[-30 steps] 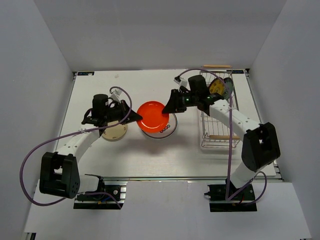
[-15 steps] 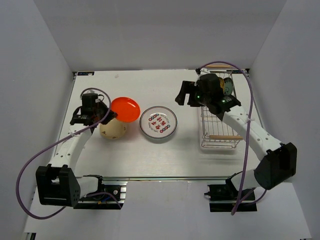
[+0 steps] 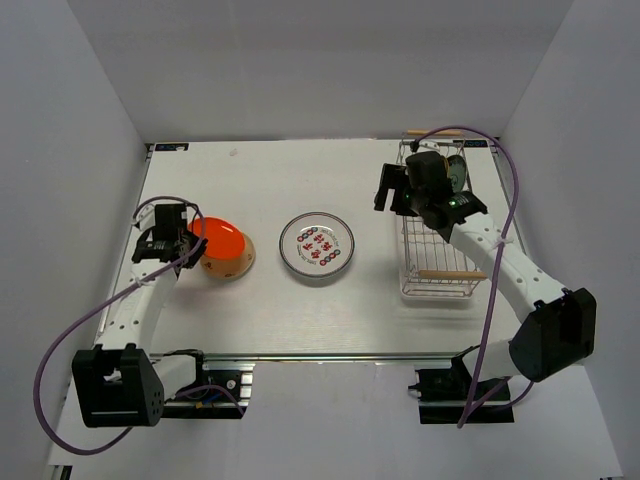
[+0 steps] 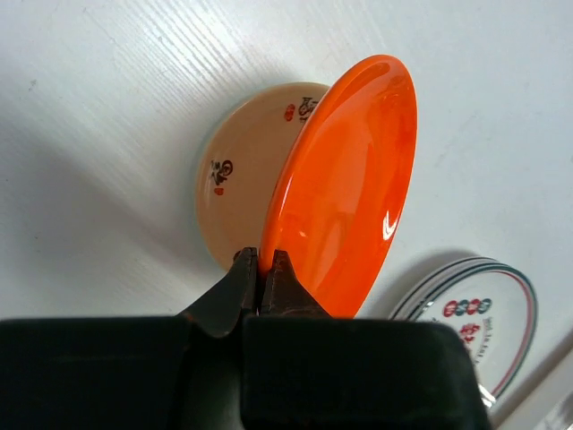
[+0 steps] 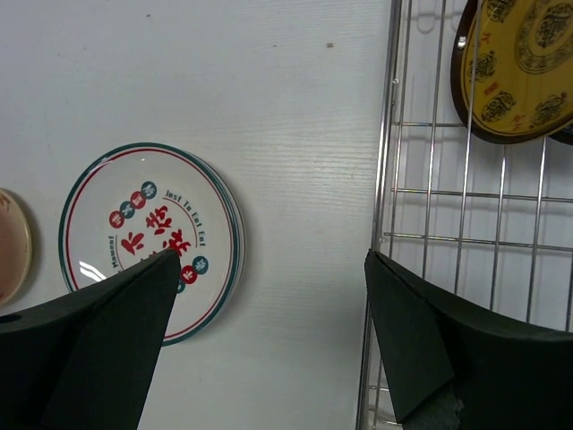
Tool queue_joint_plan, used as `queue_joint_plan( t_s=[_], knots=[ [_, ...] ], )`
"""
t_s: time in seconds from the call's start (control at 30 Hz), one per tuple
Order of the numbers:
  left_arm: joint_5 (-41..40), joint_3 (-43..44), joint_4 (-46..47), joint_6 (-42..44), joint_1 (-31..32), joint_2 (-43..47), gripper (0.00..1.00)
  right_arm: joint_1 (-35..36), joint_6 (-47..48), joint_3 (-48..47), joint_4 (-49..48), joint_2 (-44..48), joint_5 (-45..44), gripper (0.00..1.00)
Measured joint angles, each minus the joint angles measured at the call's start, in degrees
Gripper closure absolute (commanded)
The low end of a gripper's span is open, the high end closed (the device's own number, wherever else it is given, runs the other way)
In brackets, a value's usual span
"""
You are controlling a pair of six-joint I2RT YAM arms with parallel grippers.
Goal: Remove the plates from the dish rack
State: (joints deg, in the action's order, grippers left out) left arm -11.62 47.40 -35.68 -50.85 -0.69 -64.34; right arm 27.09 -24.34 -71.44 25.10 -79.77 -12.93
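Observation:
My left gripper (image 4: 265, 264) is shut on the rim of the orange-red plate (image 4: 349, 179). It holds the plate tilted over a cream plate (image 4: 246, 170) lying on the table at the left. In the top view the gripper (image 3: 190, 238) and orange plate (image 3: 220, 240) sit over the cream plate (image 3: 234, 266). A white plate with a green-red rim and red circle marks (image 3: 317, 245) lies at the centre and also shows in the right wrist view (image 5: 148, 242). My right gripper (image 5: 273, 296) is open and empty, above the table between that plate and the dish rack (image 5: 466, 224).
The chrome wire rack (image 3: 440, 262) stands at the right, with wooden handles at both ends. A yellow plate with a dark rim (image 5: 519, 63) stands upright at its far end (image 3: 452, 172). The table's left edge is close to my left arm.
The orange plate has moved left from above the white plate to over the cream plate, carried by my left gripper. My right gripper has pulled back right towards the rack.

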Motion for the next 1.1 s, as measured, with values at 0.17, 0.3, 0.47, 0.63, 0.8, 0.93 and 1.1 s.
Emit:
queue_joint_plan(
  t_s=[0.17,0.3,0.47,0.63,0.8,0.93,1.1],
  knots=[
    [0.20,-0.79,0.81,0.50,0.00,-3.93,1.00,-0.68,0.55,0.79,0.24,0.24,-0.81,0.11],
    [0.26,-1.66,1.51,0.83,0.00,-6.14,1.00,-1.51,0.66,2.51,0.55,1.01,-1.11,0.11],
    [0.15,-1.84,1.79,0.83,0.00,-6.49,0.93,-2.49,0.85,3.04,0.63,1.60,-2.27,0.11],
    [0.20,-1.81,1.92,0.81,0.00,-6.78,0.84,-3.52,1.44,3.02,0.94,1.64,-3.67,0.11],
    [0.63,-1.70,2.99,0.39,0.00,-9.22,0.83,-4.92,2.29,2.97,1.95,1.92,-4.83,0.11],
    [1.07,-1.25,3.76,0.50,0.00,-10.82,0.72,-5.84,2.49,2.97,1.99,3.08,-4.85,0.11],
    [1.11,-1.05,1.62,1.16,0.00,-13.20,0.44,-6.78,2.54,2.97,1.99,4.55,-4.90,0.11]
  ],
)
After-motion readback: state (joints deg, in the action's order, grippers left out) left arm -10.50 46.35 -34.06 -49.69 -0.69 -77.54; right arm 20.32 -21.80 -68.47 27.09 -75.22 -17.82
